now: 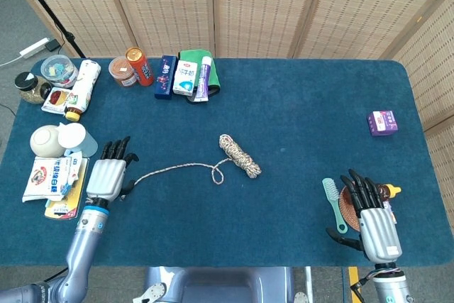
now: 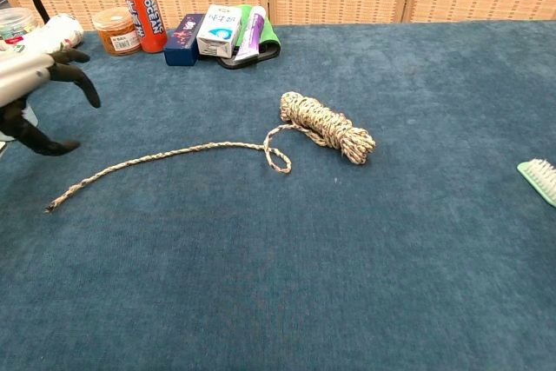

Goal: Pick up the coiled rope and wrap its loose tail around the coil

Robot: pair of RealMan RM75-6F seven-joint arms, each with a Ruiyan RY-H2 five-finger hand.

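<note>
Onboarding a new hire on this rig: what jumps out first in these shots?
The rope coil lies mid-table on the blue cloth, its loose tail trailing out toward the left. The left robot hand hovers open by the tail's far end, holding nothing. The right robot hand sits open at the near right edge beside a green brush, and a cluster of bottles and boxes lines the far left.

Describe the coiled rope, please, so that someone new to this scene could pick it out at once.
Start at the blue table and look to its middle, well away from the packets and jars along the far left edge. The coiled rope lies there alone, a short speckled beige bundle. Its loose tail runs left toward the left hand; nothing else here is cord.
</note>
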